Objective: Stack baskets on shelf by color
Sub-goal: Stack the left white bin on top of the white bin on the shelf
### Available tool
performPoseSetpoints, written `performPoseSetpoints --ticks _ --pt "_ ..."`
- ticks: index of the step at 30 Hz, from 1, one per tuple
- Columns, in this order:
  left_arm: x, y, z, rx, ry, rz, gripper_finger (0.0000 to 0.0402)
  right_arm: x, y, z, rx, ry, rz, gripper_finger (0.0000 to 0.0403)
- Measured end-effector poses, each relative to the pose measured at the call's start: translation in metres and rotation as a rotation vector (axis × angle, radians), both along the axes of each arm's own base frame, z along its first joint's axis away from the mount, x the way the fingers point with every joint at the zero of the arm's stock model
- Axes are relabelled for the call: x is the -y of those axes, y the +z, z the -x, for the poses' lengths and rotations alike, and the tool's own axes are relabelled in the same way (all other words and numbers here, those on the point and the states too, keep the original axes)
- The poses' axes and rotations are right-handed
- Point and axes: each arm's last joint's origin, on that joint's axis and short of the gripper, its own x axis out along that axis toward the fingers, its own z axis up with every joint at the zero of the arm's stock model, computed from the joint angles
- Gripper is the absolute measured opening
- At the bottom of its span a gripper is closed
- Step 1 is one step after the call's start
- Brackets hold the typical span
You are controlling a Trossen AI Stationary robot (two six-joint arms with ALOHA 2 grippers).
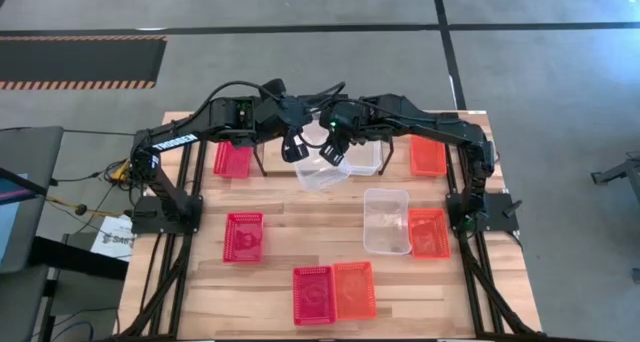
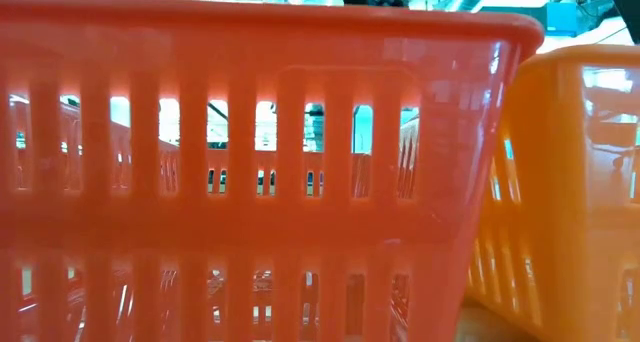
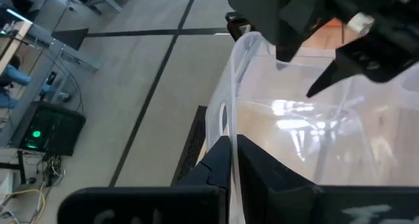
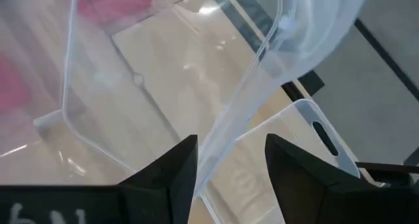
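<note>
A clear basket (image 1: 322, 174) hangs tilted at the shelf's (image 1: 262, 164) front, between both grippers. My left gripper (image 1: 295, 147) (image 3: 234, 162) is shut on its rim. My right gripper (image 1: 335, 152) (image 4: 229, 162) is open, with a finger on either side of the opposite rim. A second clear basket (image 1: 362, 158) (image 4: 308, 129) sits on the shelf's middle, a red basket (image 1: 232, 159) on its left end and an orange one (image 1: 428, 155) on its right end. The low view is filled by a red basket (image 2: 260, 162) and an orange basket (image 2: 580, 182). My left gripper pinches the clear basket's end wall at the rim (image 3: 230, 142) between its two fingers, coming from above and from the table's left. The basket is tilted and hangs below the fingers. My right gripper straddles the opposite rim (image 4: 216, 149) from above; I cannot tell whether a finger touches it.
On the table in front of the shelf lie a clear basket (image 1: 386, 220) with an orange one (image 1: 429, 232) beside it, a red basket (image 1: 244, 236), and at the near edge a red (image 1: 313, 294) and an orange basket (image 1: 354, 289) side by side. Bare wood lies between them.
</note>
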Motion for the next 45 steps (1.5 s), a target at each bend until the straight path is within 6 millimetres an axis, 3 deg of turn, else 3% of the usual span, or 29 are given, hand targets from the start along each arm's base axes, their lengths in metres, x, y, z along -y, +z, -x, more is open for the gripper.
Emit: performPoseSetpoints --ticks 12,14,17,19,25,31,35,39,43,45 --pt "0.0 0.0 0.0 0.002 -0.004 0.002 0.0 0.008 -0.011 -0.006 0.015 0.027 -0.031 0.0183" --pt "0.001 0.0 -0.001 0.004 -0.007 0.005 0.0 0.007 -0.011 -0.006 0.029 0.028 -0.045 0.0148" --pt "0.001 0.0 -0.001 0.012 -0.008 0.005 0.0 0.006 -0.011 -0.006 0.033 0.037 -0.074 0.005" --pt "0.002 0.001 -0.002 0.018 -0.021 -0.001 0.0 0.006 -0.011 -0.006 0.033 0.037 -0.082 0.0019" --pt "0.012 0.013 -0.001 0.021 -0.099 -0.063 0.0017 0.007 -0.01 -0.006 0.035 0.038 -0.08 0.0006" --pt "0.032 0.059 0.014 0.175 -0.171 -0.137 0.006 0.013 -0.016 -0.006 0.001 0.043 -0.074 0.0002" --pt "0.045 0.075 0.026 0.204 -0.209 -0.155 0.0077 0.01 -0.012 -0.006 0.02 0.057 -0.075 0.0002" --pt "0.045 0.064 0.035 0.134 -0.131 -0.075 0.0079 0.014 -0.012 -0.004 -0.008 0.068 -0.05 0.0001" --pt "0.045 0.051 0.06 0.009 -0.022 0.091 0.0079 0.035 -0.008 0.009 -0.02 -0.021 -0.037 0.0001" --pt "0.044 0.039 0.052 -0.009 0.017 0.131 0.008 0.048 -0.006 0.02 -0.029 -0.088 -0.055 0.0001"
